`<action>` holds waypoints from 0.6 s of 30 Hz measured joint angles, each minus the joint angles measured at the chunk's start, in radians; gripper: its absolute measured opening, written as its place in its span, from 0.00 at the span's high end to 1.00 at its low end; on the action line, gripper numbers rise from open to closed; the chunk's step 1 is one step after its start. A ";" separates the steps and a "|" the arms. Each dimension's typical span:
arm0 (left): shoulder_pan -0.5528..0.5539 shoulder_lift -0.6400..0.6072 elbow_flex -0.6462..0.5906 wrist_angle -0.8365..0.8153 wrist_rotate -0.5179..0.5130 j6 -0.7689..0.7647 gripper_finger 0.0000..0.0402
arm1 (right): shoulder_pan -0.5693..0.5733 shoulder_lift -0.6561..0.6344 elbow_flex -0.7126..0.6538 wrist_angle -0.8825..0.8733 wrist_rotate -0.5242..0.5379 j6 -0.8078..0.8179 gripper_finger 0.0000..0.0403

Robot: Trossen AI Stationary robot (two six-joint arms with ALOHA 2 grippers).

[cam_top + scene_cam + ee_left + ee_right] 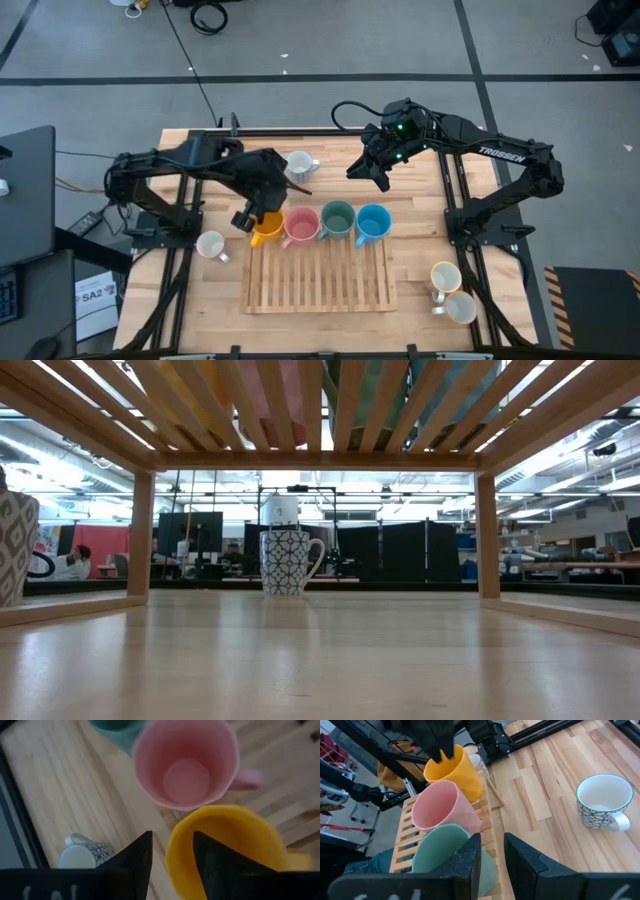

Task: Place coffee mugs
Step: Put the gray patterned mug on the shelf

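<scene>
Rack (320, 285) slats carry four mugs in a row along its far edge. The left gripper (252, 212) is at the orange mug's rim, holding nothing: in the left wrist view one finger (212, 865) sits inside the cup and the other outside its wall, jaws part open. Just past those jaws stands the pink mug (299, 226), touching or nearly touching the orange one, then the green mug (337, 220), then the blue mug (372, 224) farthest along.

Beyond the left jaws, off the rack on the bare table (420, 290), a patterned white mug (298, 165) stands upright (the low view shows it between the rack's legs).

The right gripper (372, 172) hangs above the table, apart from the rack and holding nothing, its jaws parted by a narrow gap; the green mug is nearest them in its wrist view.

Another white mug (211, 245) stands beside the rack's left edge, and two more (452, 292) rest near the table's right front corner.
</scene>
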 joint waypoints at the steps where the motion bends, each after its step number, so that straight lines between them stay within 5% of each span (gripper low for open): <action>1: 0.000 0.000 0.026 -0.018 0.000 -0.013 0.63 | 0.000 0.000 0.000 0.000 0.000 0.000 0.78; 8: 0.000 -0.004 0.201 -0.228 0.000 -0.187 0.63 | 0.000 0.000 0.000 -0.005 0.000 0.000 0.78; 18: 0.000 -0.158 0.129 -0.233 0.002 -0.498 0.63 | 0.000 0.000 0.000 -0.012 0.000 -0.011 0.78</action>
